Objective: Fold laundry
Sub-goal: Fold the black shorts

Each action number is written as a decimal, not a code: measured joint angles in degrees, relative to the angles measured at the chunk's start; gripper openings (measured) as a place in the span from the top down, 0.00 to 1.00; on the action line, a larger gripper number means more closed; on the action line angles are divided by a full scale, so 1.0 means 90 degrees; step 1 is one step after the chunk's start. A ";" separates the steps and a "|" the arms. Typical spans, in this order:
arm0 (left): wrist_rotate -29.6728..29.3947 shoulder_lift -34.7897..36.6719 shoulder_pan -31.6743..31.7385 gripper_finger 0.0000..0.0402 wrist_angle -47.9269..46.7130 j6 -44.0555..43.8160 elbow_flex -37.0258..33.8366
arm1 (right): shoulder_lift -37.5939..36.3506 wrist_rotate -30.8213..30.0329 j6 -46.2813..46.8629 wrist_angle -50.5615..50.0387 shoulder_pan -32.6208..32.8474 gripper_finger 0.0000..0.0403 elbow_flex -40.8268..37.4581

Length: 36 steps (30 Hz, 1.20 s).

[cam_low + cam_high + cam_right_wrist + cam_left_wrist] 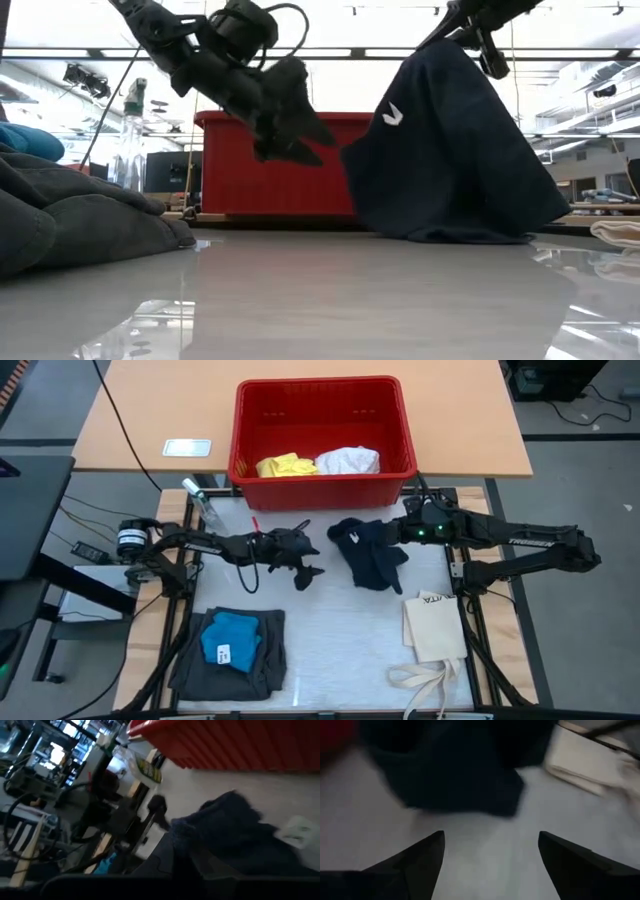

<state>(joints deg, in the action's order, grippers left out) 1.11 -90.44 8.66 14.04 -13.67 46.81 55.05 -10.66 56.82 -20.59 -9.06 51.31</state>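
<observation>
A navy garment [366, 555] with a small white mark hangs from my right gripper [398, 532], which is shut on it at the table's far middle. Its lower end [460, 232] rests on the table. My left gripper [306, 563] stands open just left of the garment and above the table, touching nothing. In the left wrist view its fingers [420, 865] point at the navy garment [450, 780]. Dark grey shorts [232, 655] lie folded at the near left, with a bright blue piece [232, 640] on top. My right gripper holds the navy garment by its top part [452, 48], coming at it from the table's right side and slanting down. The cloth hangs below it like a tent, its bottom edge on the table. The fingers themselves are hidden by the cloth in the right wrist view.
A red basket [322, 428] at the far edge holds a yellow cloth [285, 464] and a white cloth [348, 460]. A cream tote bag [436, 628] lies at the near right. A spray bottle [200, 500] stands at the far left corner.
</observation>
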 joint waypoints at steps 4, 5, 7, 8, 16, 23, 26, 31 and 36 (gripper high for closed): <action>-0.0383 -0.0232 0.0266 0.16 0.0343 -0.0179 0.0000 | 0.0002 0.0195 -0.0027 0.0120 0.0012 0.96 0.0000; -0.0387 -0.0288 0.0337 0.16 0.0380 -0.0252 0.0000 | 0.0002 0.0253 -0.0027 0.0184 0.0012 0.96 0.0000; -0.0291 -0.0465 0.0444 0.16 0.0649 -0.0310 -0.0002 | 0.0002 0.0356 -0.0040 0.0337 0.0011 0.96 0.0000; -0.0106 -0.0531 0.0490 0.16 0.0808 -0.0276 0.0000 | 0.0002 0.0370 -0.0044 0.0388 0.0012 0.96 0.0000; 0.0961 -0.0859 0.0425 0.16 0.2477 -0.0005 0.0000 | 0.0002 0.0527 -0.0044 0.0522 0.0012 0.96 0.0000; 0.0649 -0.0852 0.0353 0.35 0.2529 0.0114 0.0101 | 0.0002 0.0441 -0.0046 0.0523 0.0012 0.96 0.0000; 0.0650 -0.0849 0.0427 0.63 0.2140 0.0108 0.0161 | 0.0002 0.0387 -0.0046 0.0518 0.0012 0.96 0.0000; 0.1018 -0.0802 0.0772 0.95 0.1272 -0.0670 0.0392 | 0.0005 0.0114 -0.0166 0.0422 0.0012 0.96 0.0000; 0.2140 -0.0399 0.1204 0.96 0.0381 -0.2288 0.1016 | 0.0016 -0.0579 -0.1035 -0.0046 -0.0055 0.96 0.0000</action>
<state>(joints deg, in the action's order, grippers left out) 20.38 -94.03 19.50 17.47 -34.26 55.95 55.19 -15.87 47.50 -21.00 -9.56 51.31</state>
